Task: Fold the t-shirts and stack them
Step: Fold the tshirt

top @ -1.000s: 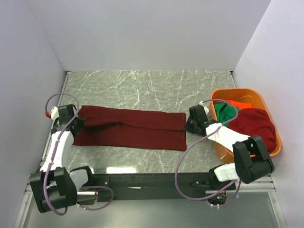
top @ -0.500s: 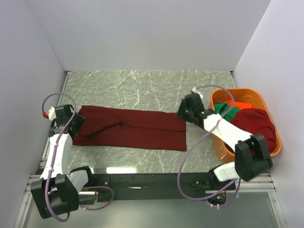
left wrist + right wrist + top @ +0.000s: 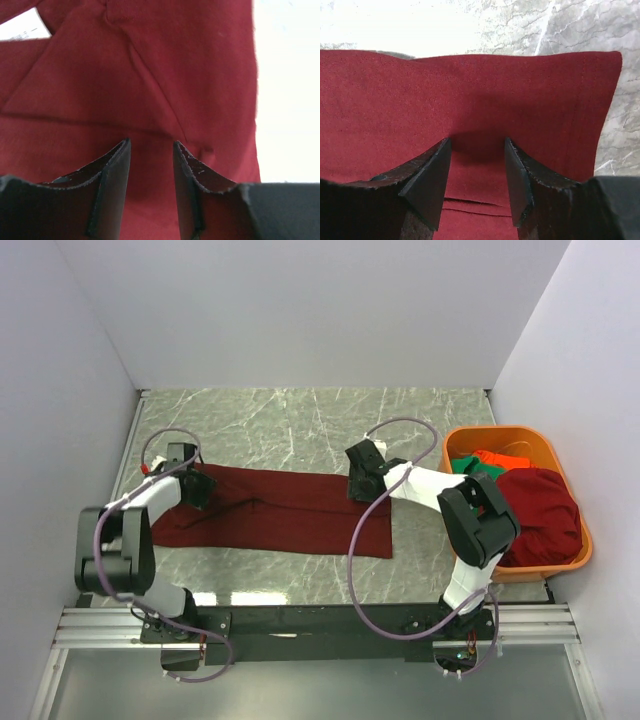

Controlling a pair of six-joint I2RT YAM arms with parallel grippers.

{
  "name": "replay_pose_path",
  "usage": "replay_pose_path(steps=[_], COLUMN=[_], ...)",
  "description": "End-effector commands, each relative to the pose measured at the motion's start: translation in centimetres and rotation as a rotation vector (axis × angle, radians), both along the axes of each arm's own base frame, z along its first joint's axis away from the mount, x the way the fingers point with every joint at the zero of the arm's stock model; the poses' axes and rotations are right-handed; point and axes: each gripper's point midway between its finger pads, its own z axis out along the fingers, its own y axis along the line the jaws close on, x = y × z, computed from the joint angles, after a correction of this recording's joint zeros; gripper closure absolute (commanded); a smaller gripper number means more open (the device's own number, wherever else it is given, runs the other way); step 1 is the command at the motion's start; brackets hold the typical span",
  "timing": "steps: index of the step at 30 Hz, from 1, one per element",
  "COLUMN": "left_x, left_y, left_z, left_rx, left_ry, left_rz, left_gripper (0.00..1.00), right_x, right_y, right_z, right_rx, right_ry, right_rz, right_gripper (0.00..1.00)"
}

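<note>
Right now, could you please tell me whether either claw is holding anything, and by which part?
Nothing is held. The left claw and the right claw both stand open over the flat maroon t-shirt, with no cloth pinched.

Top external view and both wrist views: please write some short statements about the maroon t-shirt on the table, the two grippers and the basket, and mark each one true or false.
1. The maroon t-shirt lies on the table as a long flat strip. True.
2. The left gripper is shut on a sleeve. False: its jaws stand open over the cloth, with nothing between them.
3. The right gripper is open over the strip's right end. True.
4. The orange basket is empty. False: it holds a green t-shirt, an orange-red t-shirt and a second maroon t-shirt.
</note>
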Motion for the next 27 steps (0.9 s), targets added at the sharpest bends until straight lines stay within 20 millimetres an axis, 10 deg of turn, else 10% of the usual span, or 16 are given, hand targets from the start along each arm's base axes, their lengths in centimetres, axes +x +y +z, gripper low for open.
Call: replay_pose_path(steps=[1, 13, 21, 27], left_x=[3.1, 10.9, 18.9, 21.1], left_y=[0.1, -2.8, -12.4, -18.3], left_z=[0.1, -4.8, -4.8, -3.9], left_rx=[-0.007, 0.063, -0.009, -0.101], left_ry=[-0.052, 0.048, -0.073, -0.196], left_rz=[0.046, -0.214, -0.578, -0.787], left_gripper=[0.56, 0.53, 0.44, 0.39], right_x=[-0.7, -10.0, -19.6, -20.7], right_y=[-0.6, 2.3, 10.2, 13.6], right_z=[-0.5, -3.0, -2.2, -1.0], right_rx=[-0.031, 0.239, 0.351, 0.287], right_ry=[0.008, 0.142, 0.222, 0.2], right_rz=[-0.014, -0.025, 0.261, 0.389], right_gripper=[0.46, 0.45, 0.45, 0.45])
